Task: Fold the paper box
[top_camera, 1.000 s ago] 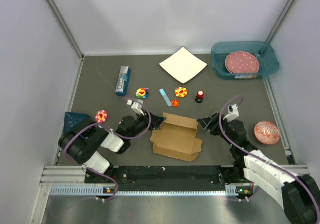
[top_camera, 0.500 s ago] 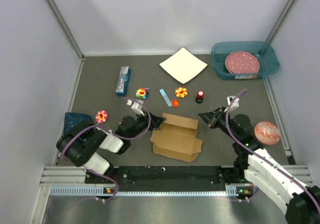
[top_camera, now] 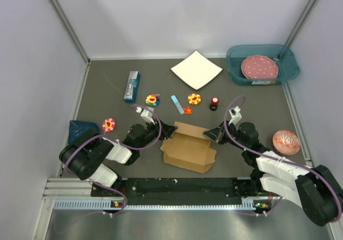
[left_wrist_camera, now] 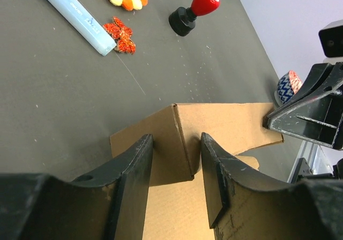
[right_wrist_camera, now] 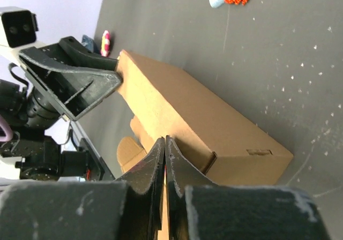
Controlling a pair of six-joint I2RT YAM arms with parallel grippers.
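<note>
The paper box [top_camera: 188, 148] is a brown cardboard piece lying mid-table between the arms, with its far wall and end flaps raised. My left gripper [top_camera: 170, 128] stands at its far left corner. In the left wrist view the jaws are apart astride that upright corner fold [left_wrist_camera: 182, 138], with a slim gap showing beside the right finger [left_wrist_camera: 214, 170]. My right gripper [top_camera: 212, 134] is shut with nothing between its fingers. Its joined tips [right_wrist_camera: 165, 139] rest against the far wall of the box [right_wrist_camera: 214, 117] near its right end.
Beyond the box lie a blue tube [top_camera: 177, 104], a red stamp [top_camera: 214, 103], flower toys [top_camera: 153, 99] [top_camera: 194, 98] [top_camera: 109, 124] and a blue carton [top_camera: 132, 85]. A white sheet [top_camera: 196, 69] and a teal bin [top_camera: 236, 71] sit at the back. A patterned ball [top_camera: 286, 142] lies right.
My right gripper has closed and swung left, so its tip now meets the box's right end. The left gripper and the box have stayed put.
</note>
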